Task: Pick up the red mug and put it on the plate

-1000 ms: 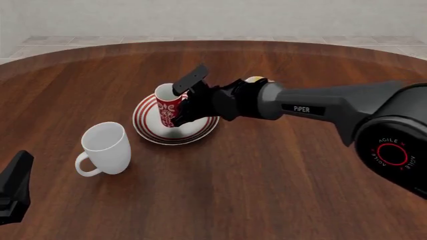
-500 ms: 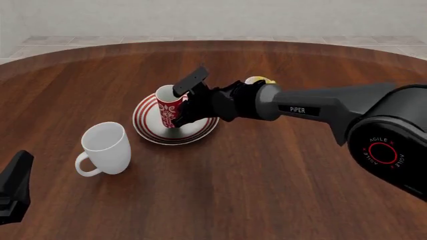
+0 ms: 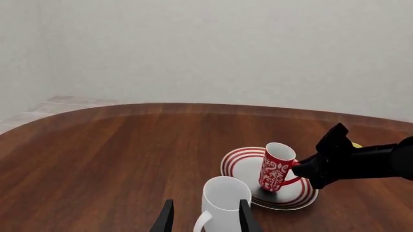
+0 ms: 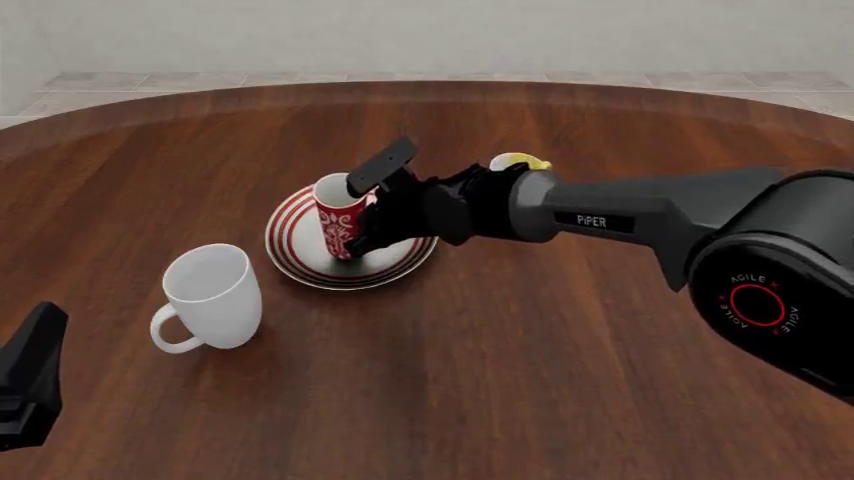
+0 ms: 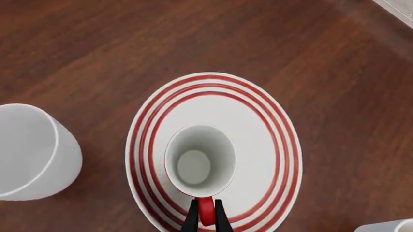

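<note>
The red mug (image 4: 336,222), with white swirls and a white inside, is over the middle of the red-ringed white plate (image 4: 304,262), tilted a little. Whether its base touches the plate I cannot tell. My right gripper (image 4: 366,203) is shut on the mug's red handle. The right wrist view looks down into the mug (image 5: 199,162), with the handle (image 5: 204,209) pinched between the fingers (image 5: 191,221) and the plate (image 5: 274,125) all around it. My left gripper (image 3: 205,223) is open and empty, low at the near left of the table (image 4: 27,385). It sees the mug (image 3: 277,167) and the plate (image 3: 240,162).
A large plain white mug (image 4: 211,297) stands near and left of the plate, close to its rim; it also shows in the right wrist view (image 5: 32,154) and the left wrist view (image 3: 223,198). A white mug with a yellow inside (image 4: 518,161) peeks out behind the right arm.
My right gripper has come down a little with the red mug, bringing it lower over the plate. The left arm has not moved.
</note>
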`<action>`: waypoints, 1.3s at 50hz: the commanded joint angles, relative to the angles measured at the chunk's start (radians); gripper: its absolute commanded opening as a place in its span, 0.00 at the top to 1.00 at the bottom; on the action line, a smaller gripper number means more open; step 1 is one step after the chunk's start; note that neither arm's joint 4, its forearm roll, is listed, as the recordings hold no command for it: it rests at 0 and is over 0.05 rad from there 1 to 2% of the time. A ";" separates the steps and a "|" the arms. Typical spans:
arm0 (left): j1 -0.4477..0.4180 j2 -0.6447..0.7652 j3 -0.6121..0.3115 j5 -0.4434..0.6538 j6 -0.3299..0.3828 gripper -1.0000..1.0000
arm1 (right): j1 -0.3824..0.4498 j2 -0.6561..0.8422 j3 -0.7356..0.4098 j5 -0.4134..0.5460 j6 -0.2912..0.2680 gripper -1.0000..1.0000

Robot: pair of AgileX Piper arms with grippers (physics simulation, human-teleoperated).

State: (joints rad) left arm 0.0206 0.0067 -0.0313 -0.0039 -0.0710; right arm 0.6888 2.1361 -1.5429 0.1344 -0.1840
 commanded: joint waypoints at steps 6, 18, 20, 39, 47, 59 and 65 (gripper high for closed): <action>-0.001 -0.001 -0.003 0.003 -0.001 0.00 | -0.006 0.003 -0.010 0.001 0.004 1.00; -0.001 0.004 -0.004 0.000 -0.004 0.00 | 0.002 0.016 -0.016 0.002 0.001 1.00; 0.001 0.012 -0.005 -0.007 -0.006 0.00 | 0.006 0.016 -0.015 0.002 0.003 1.00; 0.002 0.004 0.005 -0.010 -0.010 0.00 | 0.010 0.026 -0.016 -0.004 0.013 1.00; 0.001 0.009 0.002 -0.012 -0.010 0.00 | 0.009 0.029 -0.016 -0.007 0.015 1.00; 0.002 0.003 -0.002 -0.001 -0.011 0.00 | 0.017 0.028 -0.003 -0.017 0.016 1.00; 0.002 0.012 -0.002 -0.010 -0.010 0.00 | 0.016 0.032 0.003 -0.024 0.016 1.00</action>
State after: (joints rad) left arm 0.0225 0.0126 -0.0324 -0.0093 -0.0808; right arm 0.7035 2.1659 -1.5451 0.1196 -0.1755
